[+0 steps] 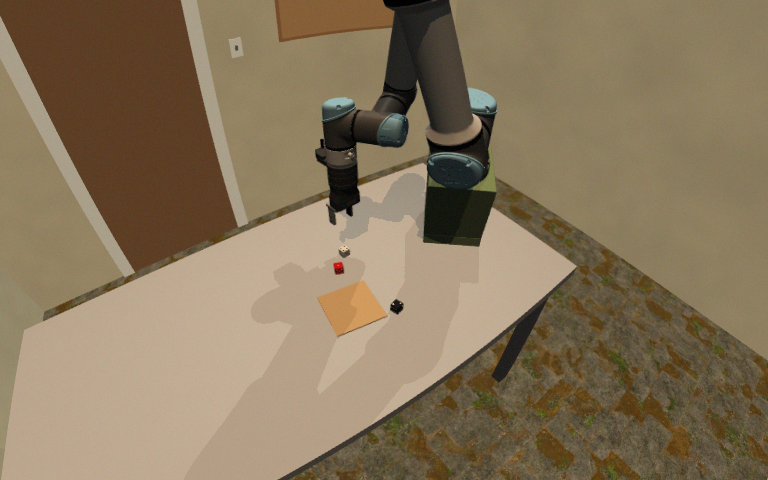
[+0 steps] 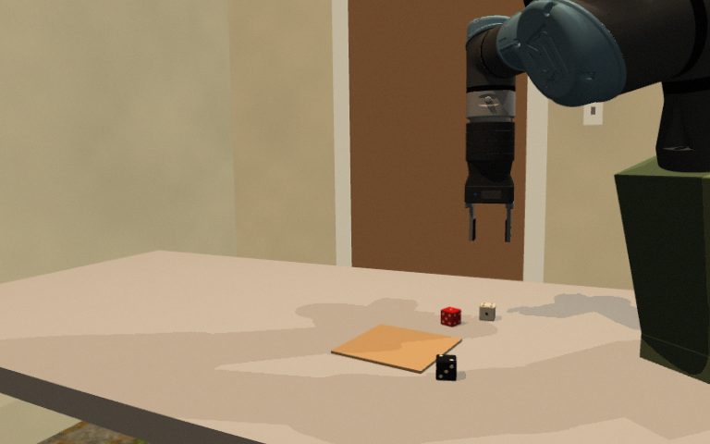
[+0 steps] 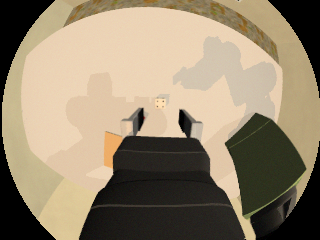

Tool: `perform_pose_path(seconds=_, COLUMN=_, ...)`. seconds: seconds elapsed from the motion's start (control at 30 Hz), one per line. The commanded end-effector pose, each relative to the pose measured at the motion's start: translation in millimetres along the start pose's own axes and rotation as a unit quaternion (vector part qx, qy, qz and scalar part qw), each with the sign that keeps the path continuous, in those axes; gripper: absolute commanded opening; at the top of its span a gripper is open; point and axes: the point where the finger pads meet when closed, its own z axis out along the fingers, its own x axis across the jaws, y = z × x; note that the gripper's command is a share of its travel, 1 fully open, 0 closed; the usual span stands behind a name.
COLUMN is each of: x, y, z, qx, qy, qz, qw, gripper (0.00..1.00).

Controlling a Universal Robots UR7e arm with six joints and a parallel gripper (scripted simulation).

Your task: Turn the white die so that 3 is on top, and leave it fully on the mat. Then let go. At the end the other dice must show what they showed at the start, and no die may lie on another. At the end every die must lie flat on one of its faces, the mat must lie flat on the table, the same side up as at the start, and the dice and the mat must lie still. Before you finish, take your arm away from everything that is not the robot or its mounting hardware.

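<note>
The white die [image 1: 343, 250] lies on the table beyond the mat, off it; in the exterior view the white die [image 2: 487, 311] shows one pip on its near side. In the wrist view the white die [image 3: 160, 102] sits between and just past my fingertips. The orange mat [image 1: 351, 306] lies flat, and shows in the exterior view [image 2: 397, 347]. My gripper [image 1: 338, 213] hangs straight down, well above the white die, open and empty; it also shows in the exterior view [image 2: 489, 228] and in the wrist view [image 3: 162, 120].
A red die [image 1: 338, 267] lies between the white die and the mat, also in the exterior view [image 2: 450, 315]. A black die [image 1: 396, 306] [image 2: 446, 366] lies by the mat's right corner. The robot's dark green pedestal [image 1: 458, 206] stands at the back right.
</note>
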Motion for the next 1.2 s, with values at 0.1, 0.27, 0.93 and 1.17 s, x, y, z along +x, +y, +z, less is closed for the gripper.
perform_pose_path(seconds=0.1, x=-1.2, y=-1.2, z=14.6, qx=0.0, qy=0.0, qz=0.0, qw=1.0, gripper=1.0)
perform_pose_path(seconds=0.27, x=-1.6, y=-0.5, z=39.8, qx=0.0, qy=0.0, qz=0.0, qw=1.0, gripper=1.0)
perform_pose_path(seconds=0.93, x=-1.4, y=0.3, z=47.7, qx=0.0, qy=0.0, qz=0.0, qw=1.0, gripper=0.79)
perform_pose_path(seconds=1.17, x=-1.4, y=0.3, z=47.7, qx=0.0, qy=0.0, qz=0.0, qw=1.0, gripper=0.79)
